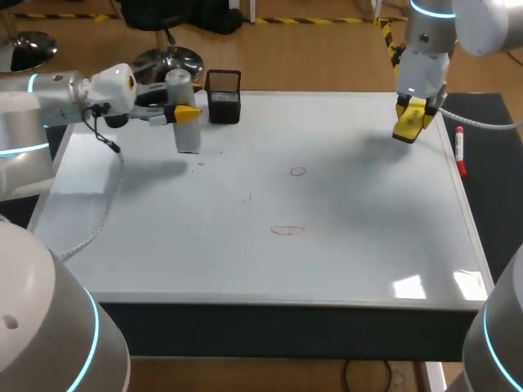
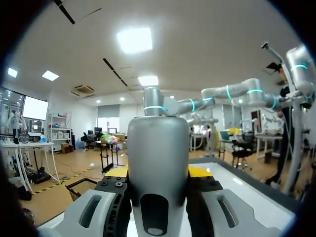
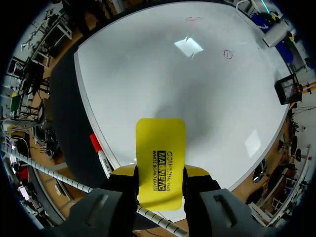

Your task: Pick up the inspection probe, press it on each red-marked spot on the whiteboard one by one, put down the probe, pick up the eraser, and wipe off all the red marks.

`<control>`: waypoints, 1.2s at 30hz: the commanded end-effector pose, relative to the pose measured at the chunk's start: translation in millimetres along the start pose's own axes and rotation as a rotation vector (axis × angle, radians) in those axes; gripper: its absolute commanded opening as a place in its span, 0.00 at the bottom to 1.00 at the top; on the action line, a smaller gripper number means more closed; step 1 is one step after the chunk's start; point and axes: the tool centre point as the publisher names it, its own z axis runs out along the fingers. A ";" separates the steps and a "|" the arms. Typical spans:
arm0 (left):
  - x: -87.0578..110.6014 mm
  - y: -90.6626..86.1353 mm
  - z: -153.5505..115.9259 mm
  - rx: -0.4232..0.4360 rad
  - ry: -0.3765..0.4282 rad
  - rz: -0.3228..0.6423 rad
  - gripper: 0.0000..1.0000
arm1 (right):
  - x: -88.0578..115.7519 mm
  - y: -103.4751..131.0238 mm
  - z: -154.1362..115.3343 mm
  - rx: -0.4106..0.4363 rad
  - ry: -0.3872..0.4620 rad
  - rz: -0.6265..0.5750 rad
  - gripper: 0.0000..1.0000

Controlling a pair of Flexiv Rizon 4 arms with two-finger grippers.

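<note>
A grey cylindrical probe [image 1: 188, 137] stands upright at the back left of the whiteboard [image 1: 163, 245], its lower end held well above the surface. My left gripper [image 1: 186, 113] is shut on it from the side. In the left wrist view the probe [image 2: 158, 158] fills the space between the fingers [image 2: 222, 210]. My right gripper [image 1: 411, 122] hangs above the board's back right, shut on a yellow eraser [image 3: 160, 153]. Two thin red marks lie mid-board, one [image 1: 297, 171] farther back, the other [image 1: 287, 230] nearer. Both marks [image 3: 227, 54] [image 3: 193, 19] lie well to the left of the eraser.
A black mesh holder [image 1: 224, 98] stands at the board's back edge, just right of the probe. A red-capped marker [image 1: 461, 153] lies on the dark mat [image 1: 490, 204] along the board's right side, below my right gripper.
</note>
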 end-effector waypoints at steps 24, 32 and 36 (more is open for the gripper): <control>8.5 -6.8 -9.8 0.000 -0.114 0.000 0.00 | -21.8 22.0 -6.0 0.015 -0.019 -0.157 0.00; 8.5 -6.8 -9.8 0.000 -0.114 0.000 0.00 | -51.7 74.4 -12.8 0.033 -0.076 -0.319 0.00; 8.5 -6.8 -9.8 0.000 -0.114 0.000 0.00 | -72.8 109.6 -5.9 0.021 -0.078 -0.415 0.00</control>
